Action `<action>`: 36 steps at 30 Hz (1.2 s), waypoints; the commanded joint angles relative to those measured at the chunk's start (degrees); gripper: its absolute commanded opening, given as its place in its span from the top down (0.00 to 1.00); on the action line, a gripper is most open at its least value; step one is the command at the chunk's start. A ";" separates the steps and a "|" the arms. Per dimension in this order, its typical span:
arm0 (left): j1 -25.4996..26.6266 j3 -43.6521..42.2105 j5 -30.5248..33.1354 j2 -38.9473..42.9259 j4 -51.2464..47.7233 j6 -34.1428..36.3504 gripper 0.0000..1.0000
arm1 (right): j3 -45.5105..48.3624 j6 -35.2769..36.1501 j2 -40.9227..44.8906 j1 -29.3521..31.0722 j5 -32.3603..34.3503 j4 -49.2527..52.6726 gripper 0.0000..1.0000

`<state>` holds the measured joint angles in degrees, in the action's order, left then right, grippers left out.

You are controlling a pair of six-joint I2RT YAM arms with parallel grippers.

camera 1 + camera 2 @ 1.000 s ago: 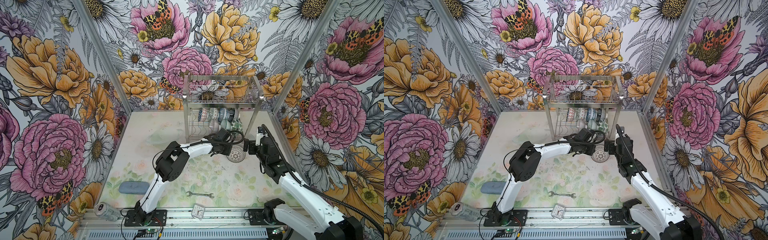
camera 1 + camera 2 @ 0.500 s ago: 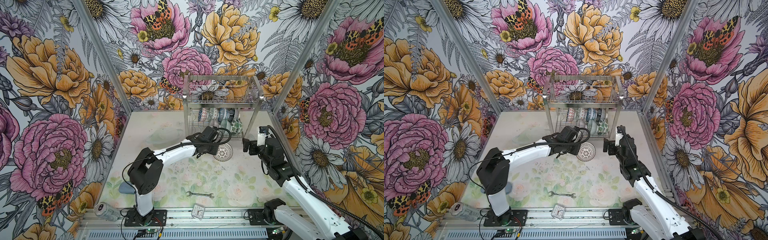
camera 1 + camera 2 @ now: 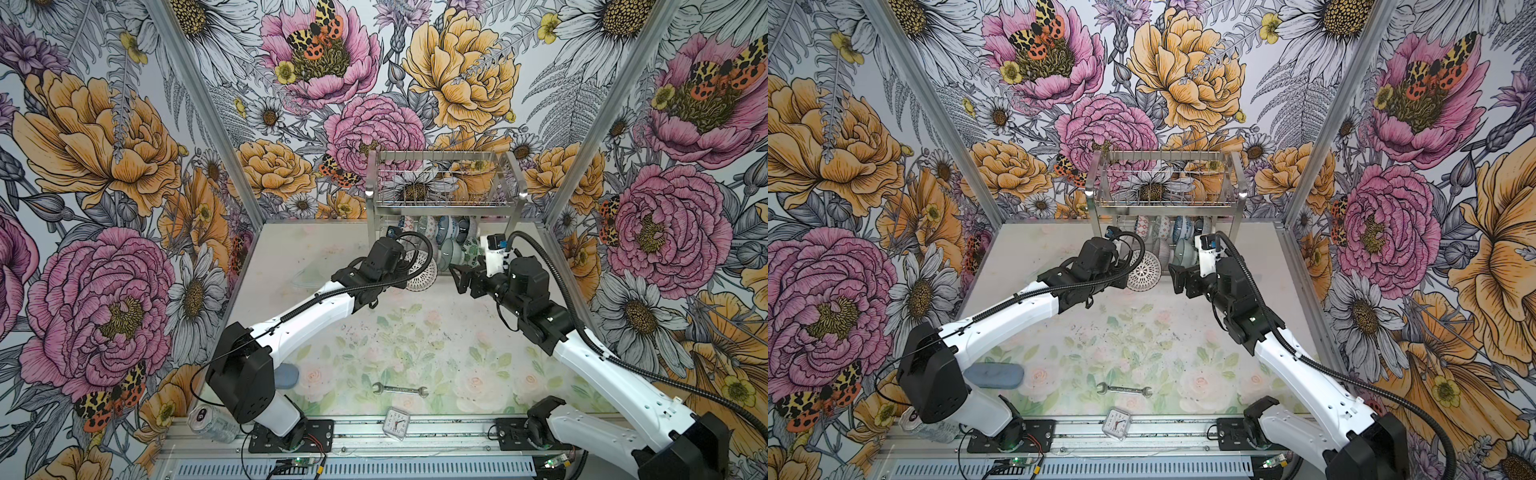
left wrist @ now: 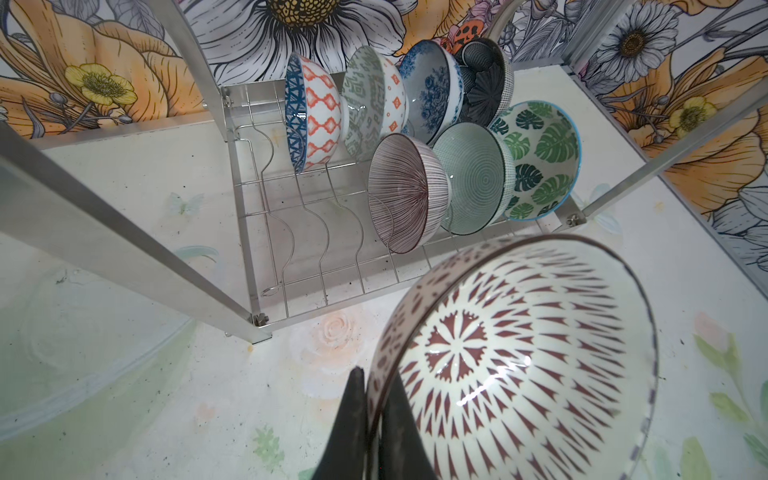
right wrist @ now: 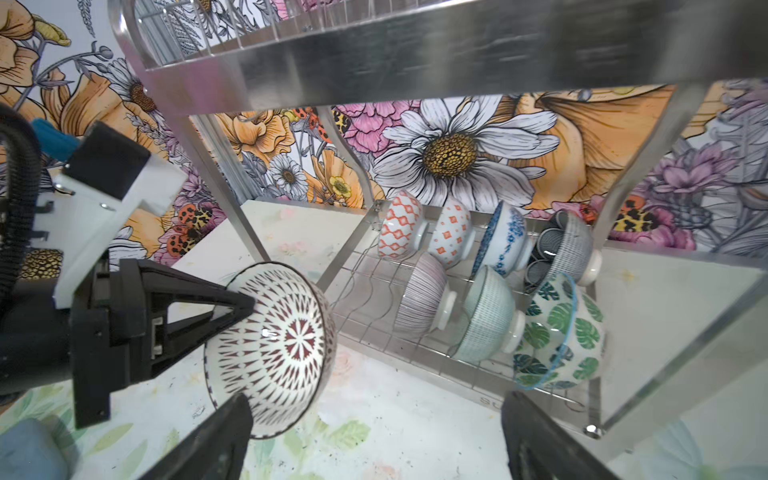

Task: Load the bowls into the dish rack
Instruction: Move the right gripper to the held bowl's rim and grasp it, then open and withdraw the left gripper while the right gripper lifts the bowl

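**A:** Where's the bowl (image 4: pixel 519 365) hanging?

**B:** It's hanging clear of the table, on edge, just in front of the lower tier of the rack (image 4: pixel 124 237). The left gripper (image 5: pixel 244 305) is pinching its rim, with the jaws nearly together and only the wall between them.

**A:** Which way is it facing?

**B:** The hollow is tilting up and toward the right arm. Both wrist views are showing the inside pattern.

**A:** And where's the room for it?

**B:** Seven racked bowls (image 4: pixel 473 178) are standing in that tier, four behind and three in front. The free wires are lying beside the striped bowl (image 4: pixel 407 195), on the left arm's side. From the left gripper the rack is lying straight ahead, past the bowl. I'm reading the coming move as the open right gripper closing in on the bowl, with the left holding it nearly still.

**A:** Is the right gripper (image 3: pixel 1177 279) helping?

**B:** It's hovering near the bowl without touching it, fingers spread wide and holding nothing. The right arm is the one that's moving in, to take the bowl from the left.

**A:** Any risk?

**B:** I'm thinking of a knock against the striped bowl, since the free wires are lying right beside it.
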<state>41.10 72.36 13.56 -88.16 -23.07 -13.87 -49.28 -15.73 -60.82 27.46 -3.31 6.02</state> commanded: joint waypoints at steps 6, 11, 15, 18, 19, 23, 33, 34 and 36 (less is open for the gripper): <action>-0.58 0.33 0.29 2.77 7.02 2.09 1.00 | -4.01 -9.99 -9.58 2.98 3.84 -8.45 0.17; -0.54 0.58 0.22 3.21 6.90 2.36 1.00 | -7.26 -11.98 -15.25 5.02 5.38 -8.90 0.36; -0.58 0.53 0.02 3.68 7.24 2.23 1.00 | -9.15 -13.48 -19.02 6.41 4.90 -9.49 0.61; -0.63 0.24 -0.14 4.24 7.71 2.14 1.00 | -9.39 -14.38 -20.81 7.02 4.49 -10.32 0.74; -0.59 0.11 -0.18 4.39 7.77 2.11 1.00 | -9.48 -14.49 -21.17 7.30 4.50 -10.41 0.79; -0.67 -0.63 -0.30 5.40 8.43 2.14 1.00 | -9.96 -14.34 -21.71 7.68 4.50 -10.16 1.00; -1.74 -2.10 0.59 9.05 5.71 3.29 0.28 | -13.96 -8.18 -21.28 8.53 11.85 -5.74 1.00; -1.93 -2.29 1.03 10.18 4.55 3.92 0.04 | -14.93 -6.75 -21.67 9.00 14.28 -4.81 1.00; -3.02 -2.74 1.63 13.45 1.07 5.30 0.01 | -17.48 -2.88 -23.47 10.47 21.37 -2.81 1.00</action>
<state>39.53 70.37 14.81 -79.81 -20.03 -9.93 -61.58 -23.73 -83.26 36.58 9.04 3.66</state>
